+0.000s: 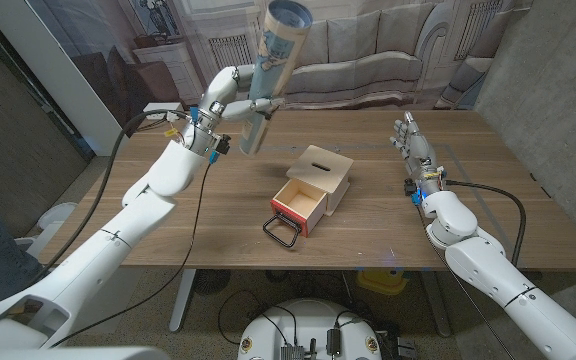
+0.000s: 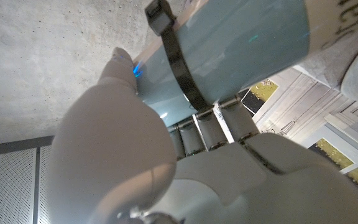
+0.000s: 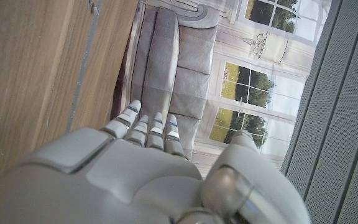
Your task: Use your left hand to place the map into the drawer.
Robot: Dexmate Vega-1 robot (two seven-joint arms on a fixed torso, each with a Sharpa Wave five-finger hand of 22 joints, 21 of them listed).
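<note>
Map — rolled into a pale blue-grey tube, held up off the table at a slight tilt, its open end uppermost and its lower end hanging above the wood behind and to the left of the drawer. Left hand grasps the roll around its lower half, fingers wrapped about it; in the left wrist view the roll lies across the fingers, with a black strap buckled around it.

Drawer — pulled open from a small light-wood box near the middle of the table, red on its front face, a black wire handle at its front. Its inside appears to hold nothing.

Right hand — at the right side of the table, well apart from the box, fingers extended and close together, holding nothing; the right wrist view shows its fingers straight beside the wood surface.

Backdrop — printed scene of a sofa and windows behind the table.
</note>
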